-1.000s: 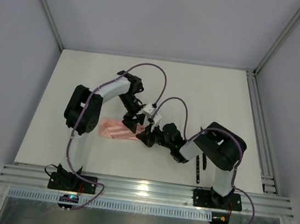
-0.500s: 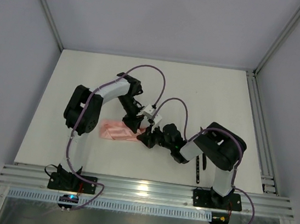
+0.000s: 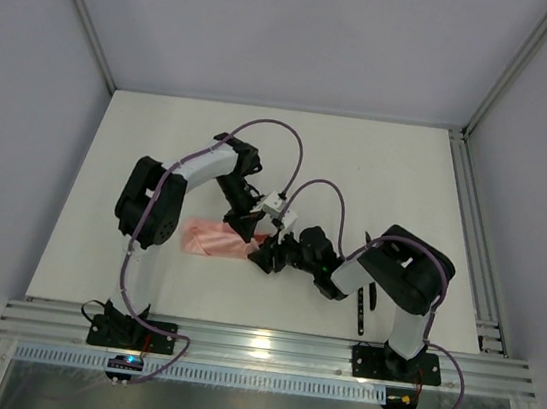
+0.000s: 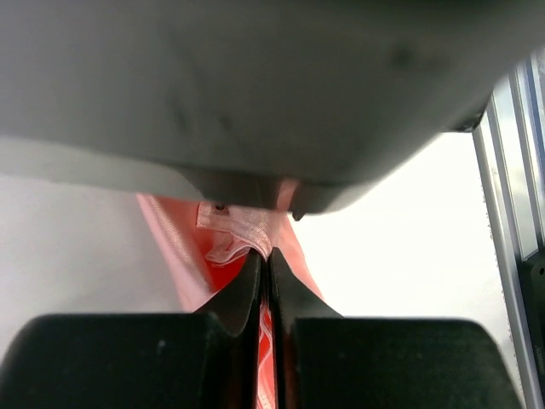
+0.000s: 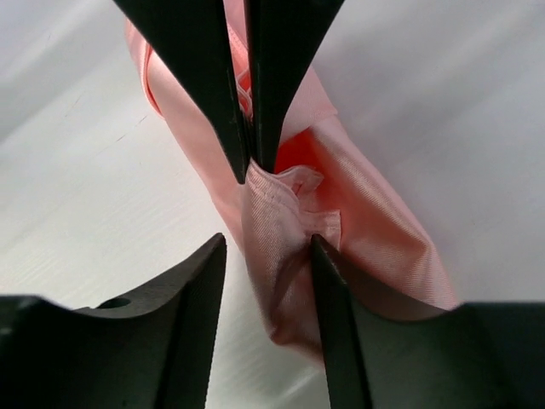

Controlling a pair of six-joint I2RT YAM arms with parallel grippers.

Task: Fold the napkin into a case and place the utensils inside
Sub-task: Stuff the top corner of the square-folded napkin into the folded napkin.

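Observation:
The salmon-pink napkin [image 3: 210, 239] lies folded into a narrow band, a case-like shape, on the white table left of centre. My left gripper [image 3: 250, 230] comes down on its right end. In the left wrist view this gripper [image 4: 265, 256] is shut on the napkin's [image 4: 183, 247] hemmed edge, lifting it. My right gripper [image 3: 265, 257] faces it from the right. In the right wrist view it [image 5: 266, 243] stands open around the napkin's [image 5: 375, 230] raised end, its right finger touching the cloth. The left arm's fingers [image 5: 196, 77] pinch the cloth just beyond. Dark utensils [image 3: 361, 315] lie by the right arm's base.
Aluminium rails [image 3: 255, 345] run along the table's near edge and another rail [image 3: 472, 231] along its right side. White walls close off the back and both sides. The two arms' purple cables [image 3: 291, 146] arch over the middle.
The left gripper has closed on the napkin's edge. The right gripper, shut on the cloth before, has opened. Both arms stay almost in place.

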